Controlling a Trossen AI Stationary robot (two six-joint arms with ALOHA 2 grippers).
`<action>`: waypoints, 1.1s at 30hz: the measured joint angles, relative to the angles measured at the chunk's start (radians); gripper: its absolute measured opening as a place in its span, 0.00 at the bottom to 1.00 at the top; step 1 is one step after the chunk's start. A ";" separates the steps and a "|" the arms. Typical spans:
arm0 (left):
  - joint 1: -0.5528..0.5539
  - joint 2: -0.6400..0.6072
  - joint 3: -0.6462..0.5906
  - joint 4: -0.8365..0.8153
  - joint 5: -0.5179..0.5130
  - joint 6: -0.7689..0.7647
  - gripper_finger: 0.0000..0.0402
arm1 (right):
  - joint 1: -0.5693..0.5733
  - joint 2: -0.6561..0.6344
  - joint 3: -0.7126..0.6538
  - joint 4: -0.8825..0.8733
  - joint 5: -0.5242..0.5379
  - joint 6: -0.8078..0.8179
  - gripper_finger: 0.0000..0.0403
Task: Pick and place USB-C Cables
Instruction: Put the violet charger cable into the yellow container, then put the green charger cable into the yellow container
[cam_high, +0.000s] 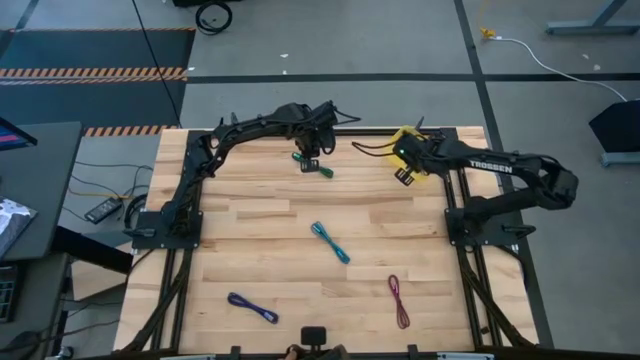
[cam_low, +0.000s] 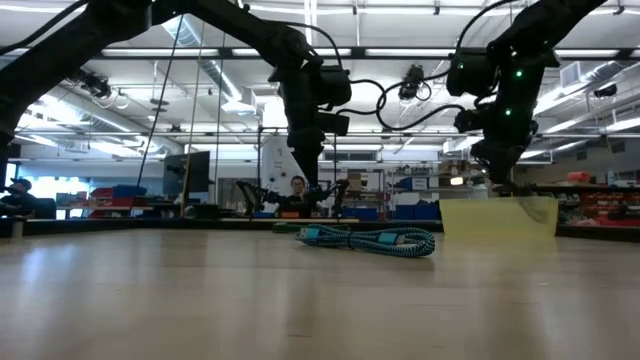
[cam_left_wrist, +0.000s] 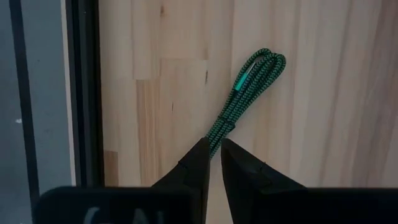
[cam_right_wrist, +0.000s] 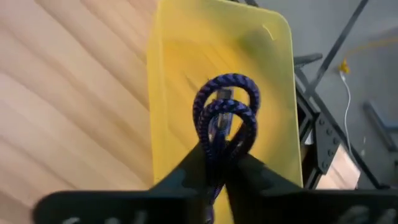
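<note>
My left gripper (cam_high: 310, 163) hangs over the far middle of the table, slightly open above the green cable (cam_left_wrist: 249, 93), which lies flat on the wood. My right gripper (cam_high: 404, 172) hangs over the yellow bin (cam_right_wrist: 180, 56) at the far right, shut on the violet cable (cam_right_wrist: 224, 106). The teal cable (cam_high: 330, 242) lies mid-table. The maroon cable (cam_high: 399, 300) and the dark blue-purple cable (cam_high: 252, 307) lie near the near edge. My left gripper holds its two fingers over the green cable at one end (cam_left_wrist: 216, 142), coming from above. The looped end (cam_left_wrist: 268, 62) reaches out beyond the fingertips, and the cable rests on the table. My right gripper pinches the violet cable bundle between its fingers low on the coil (cam_right_wrist: 217, 146). The loops (cam_right_wrist: 227, 93) stick out past the fingertips, lifted clear above the inside of the yellow bin.
Black frame rails (cam_high: 470, 270) run along both sides of the table and a bar (cam_left_wrist: 84, 93) runs along its far edge, close to my left gripper. A small camera (cam_high: 314, 337) sits at the near edge. Bare wood (cam_high: 260, 215) lies between the cables.
</note>
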 joint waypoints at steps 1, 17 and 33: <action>0.000 0.000 0.000 0.000 0.000 0.000 0.12 | -0.005 0.007 0.000 0.001 0.000 0.007 0.23; 0.038 0.000 0.000 -0.074 0.022 0.229 0.12 | 0.096 -0.137 0.000 0.213 0.016 0.051 0.71; 0.083 0.014 0.000 -0.190 0.077 0.451 0.30 | 0.282 -0.202 -0.094 0.952 -0.313 -0.149 0.66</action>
